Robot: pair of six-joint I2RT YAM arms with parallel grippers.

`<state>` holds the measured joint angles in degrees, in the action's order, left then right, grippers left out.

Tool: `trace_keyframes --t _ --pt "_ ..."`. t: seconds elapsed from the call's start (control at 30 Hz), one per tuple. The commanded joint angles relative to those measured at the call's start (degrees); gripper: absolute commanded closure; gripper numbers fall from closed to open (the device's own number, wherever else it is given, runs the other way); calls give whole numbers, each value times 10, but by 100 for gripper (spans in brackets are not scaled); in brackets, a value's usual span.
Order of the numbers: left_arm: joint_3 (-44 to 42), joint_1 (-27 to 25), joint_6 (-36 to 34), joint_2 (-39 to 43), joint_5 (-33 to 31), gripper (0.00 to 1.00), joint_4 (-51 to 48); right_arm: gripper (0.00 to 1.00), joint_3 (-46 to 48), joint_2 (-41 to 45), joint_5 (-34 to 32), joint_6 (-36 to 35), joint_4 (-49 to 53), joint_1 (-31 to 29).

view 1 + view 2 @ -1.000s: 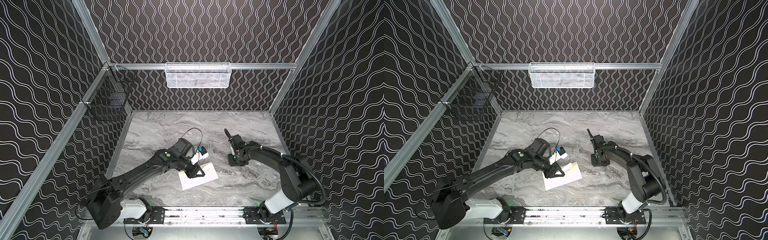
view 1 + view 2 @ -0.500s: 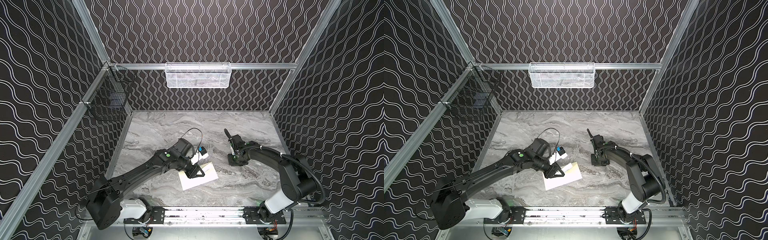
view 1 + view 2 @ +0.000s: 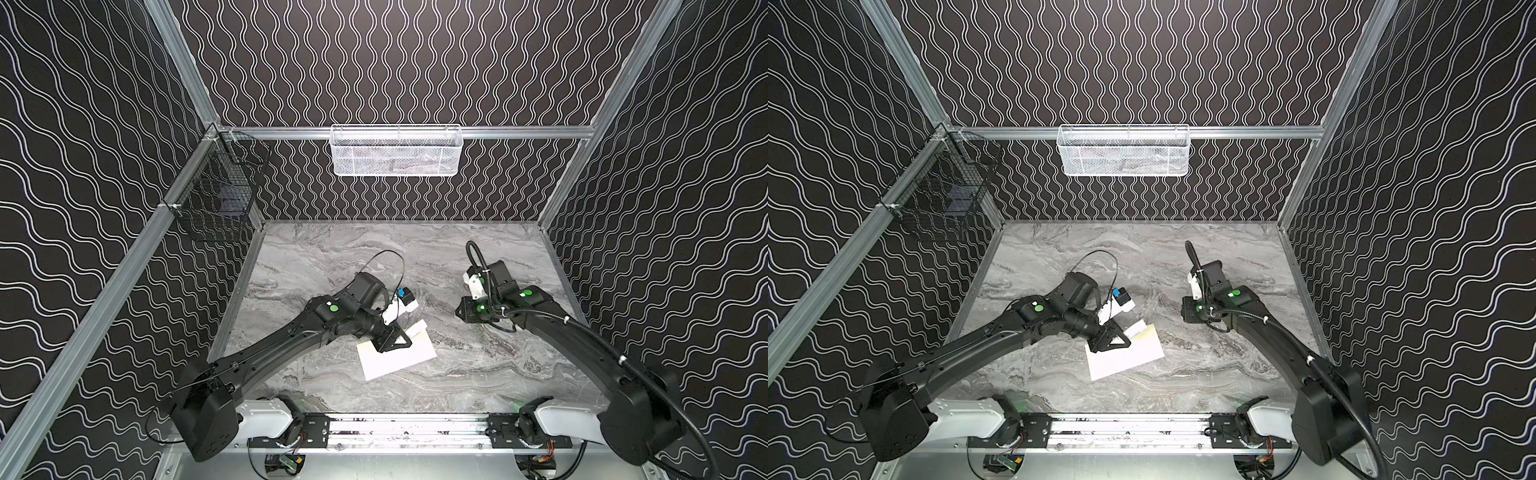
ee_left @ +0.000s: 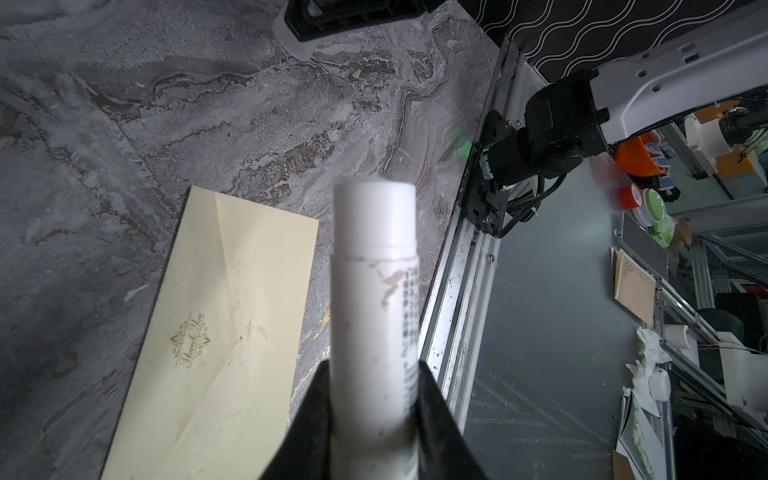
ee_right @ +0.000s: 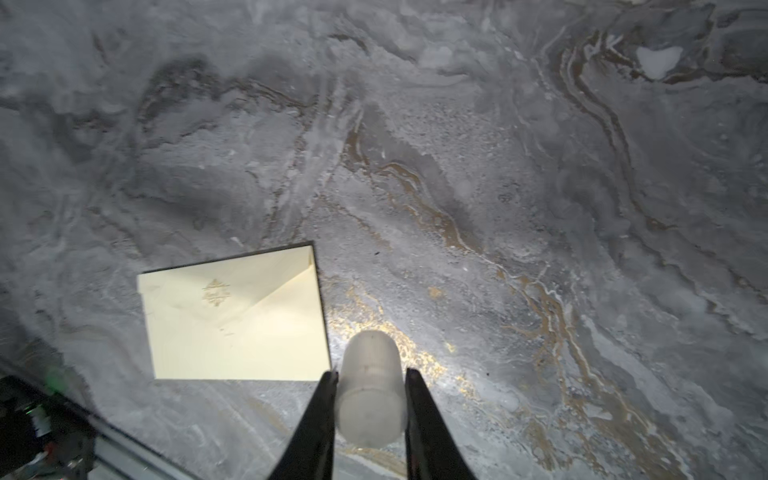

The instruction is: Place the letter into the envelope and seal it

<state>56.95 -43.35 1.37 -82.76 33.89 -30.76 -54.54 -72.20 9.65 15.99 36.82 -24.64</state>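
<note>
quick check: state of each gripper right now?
Left gripper: closed, holding the white tube.
Right gripper: closed, holding the translucent cap.

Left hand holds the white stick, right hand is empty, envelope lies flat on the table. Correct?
Wrong on the right hand: it is not empty. The right wrist view shows it shut on a small translucent cap. The left hand does hold the white stick, and the envelope lies flat on the table.

cream envelope [image 3: 401, 358] on marble tabletop [image 3: 478, 365]
</note>
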Motion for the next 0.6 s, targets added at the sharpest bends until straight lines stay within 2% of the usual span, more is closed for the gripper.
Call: trace_keyframes --t 0.0,0.37,0.57 --pt "-3 2 -8 8 7 100 32 77 3 26 55 13 -7 -1" --pt "38 4 -52 7 35 100 2 80 8 121 144 -8 -13 -1" --pt "43 11 -51 7 42 100 10 82 9 155 233 -11 -33 -1"
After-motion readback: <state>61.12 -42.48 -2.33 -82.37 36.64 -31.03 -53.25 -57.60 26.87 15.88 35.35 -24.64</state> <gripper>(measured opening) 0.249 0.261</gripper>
